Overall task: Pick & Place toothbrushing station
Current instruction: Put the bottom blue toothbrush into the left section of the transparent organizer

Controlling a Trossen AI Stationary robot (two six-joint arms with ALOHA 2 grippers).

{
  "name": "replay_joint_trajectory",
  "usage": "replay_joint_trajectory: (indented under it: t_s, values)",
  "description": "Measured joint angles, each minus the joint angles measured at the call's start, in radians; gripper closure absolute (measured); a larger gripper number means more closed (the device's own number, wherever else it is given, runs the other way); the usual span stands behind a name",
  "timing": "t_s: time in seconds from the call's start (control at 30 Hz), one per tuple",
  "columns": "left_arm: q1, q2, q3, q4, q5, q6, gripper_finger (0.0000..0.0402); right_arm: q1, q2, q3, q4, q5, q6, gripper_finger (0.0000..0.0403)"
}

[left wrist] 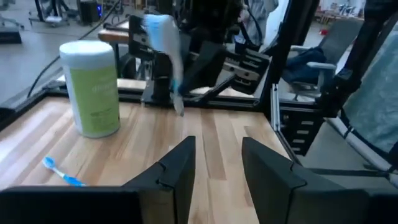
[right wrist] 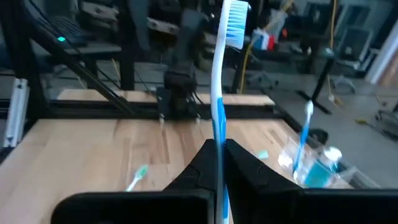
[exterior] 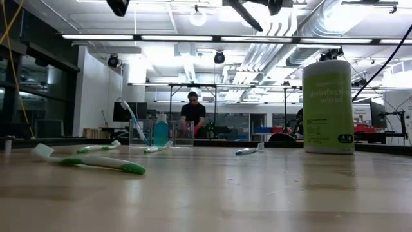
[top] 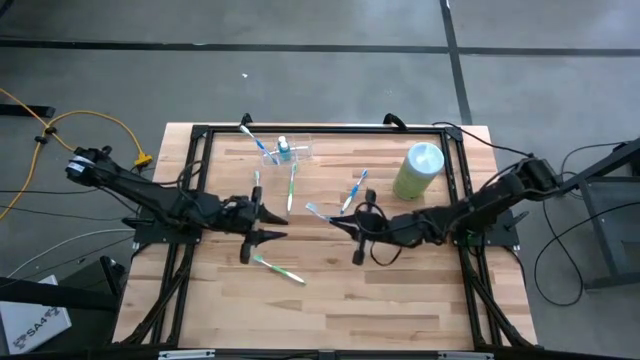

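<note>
The clear toothbrushing station [top: 285,152] stands at the table's far middle, with a blue toothbrush and a blue bottle upright in it. It also shows in the low view [exterior: 161,132] and the right wrist view [right wrist: 311,165]. My right gripper [top: 340,222] is above the table's middle, shut on a blue-and-white toothbrush [right wrist: 221,74]. My left gripper [top: 272,224] faces it from the left, open and empty [left wrist: 217,168]. Loose toothbrushes lie flat on the table: green ones [top: 292,185] [top: 278,268] and a blue one [top: 357,188]. My right gripper pinches the toothbrush's blue handle [right wrist: 219,134] between its two fingers. The fingers come about level from the table's right side, and the brush runs on past their tips. Its bristle head [right wrist: 235,25] is at the free end, toward my left gripper. The brush is lifted clear of the table.
A light green wipes canister [top: 418,170] stands upright at the far right, also in the low view [exterior: 328,106]. A black frame [top: 320,128] runs around the table's edges. A person [exterior: 193,113] stands far off in the room behind.
</note>
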Motion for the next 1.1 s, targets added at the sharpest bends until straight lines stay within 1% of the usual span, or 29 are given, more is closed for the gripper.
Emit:
replay_joint_trajectory:
  t_s: [0.1,0.23,0.33,0.5,0.73,1.0,1.1]
  values:
    - [0.000,0.037,0.000,0.062,0.000,0.032,0.0275,0.014,0.005,0.000,0.040,-0.008,-0.039,0.0399]
    - [0.012,0.112,0.000,0.191,0.001,0.083,0.0275,0.023,0.005,0.000,0.080,-0.034,-0.056,0.0399]
    - [0.031,0.167,0.000,0.272,0.002,0.104,0.0275,0.024,0.005,0.000,0.094,-0.035,-0.077,0.0399]
    - [0.070,0.229,0.000,0.369,0.059,0.107,0.0275,0.024,0.005,0.000,0.101,-0.060,-0.078,0.0399]
    - [0.119,0.239,0.001,0.416,0.124,0.106,0.0275,0.024,0.028,0.000,0.100,-0.064,-0.078,0.0399]
    - [0.120,0.238,0.001,0.427,0.132,0.114,0.0275,0.019,0.070,0.000,0.150,-0.068,-0.078,0.0399]
    - [0.120,0.238,0.001,0.428,0.164,0.112,0.0275,0.012,0.074,0.000,0.154,-0.091,-0.081,0.0399]
